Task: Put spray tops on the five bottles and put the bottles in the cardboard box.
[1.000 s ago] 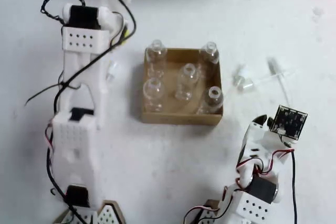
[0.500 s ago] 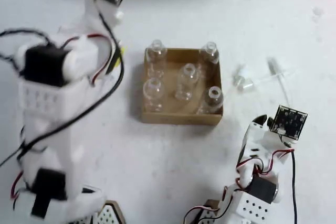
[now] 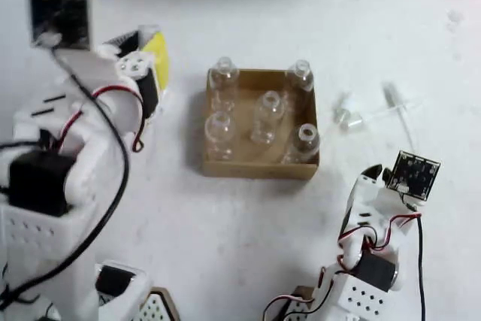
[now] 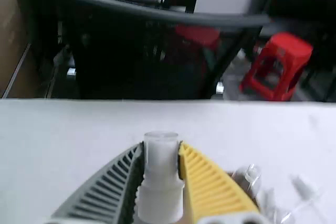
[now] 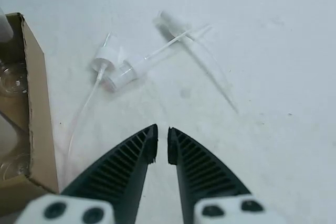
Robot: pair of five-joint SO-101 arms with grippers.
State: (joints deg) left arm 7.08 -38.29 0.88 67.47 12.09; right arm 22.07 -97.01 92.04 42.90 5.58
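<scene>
Within the last second the left arm has folded back from its long stretch beside the box and risen. Its grey-and-yellow left gripper (image 3: 148,56) now sits in the upper left of the high view, pinching a white plastic spray top (image 4: 160,179) upright between its jaws. So one top is in hand, ready for a bottle. The five clear plastic bottles (image 3: 266,114) stand uncapped inside the shallow brown cardboard box (image 3: 259,168) at centre frame, and more loose white spray tops (image 5: 113,74) lie right of it. The black right gripper (image 5: 161,146), lower right, has not moved — jaws nearly pressed together, holding nothing. The table (image 3: 248,246) is plain white; beyond it stand a dark chair (image 4: 147,51) and a red plastic stool (image 4: 278,66).
</scene>
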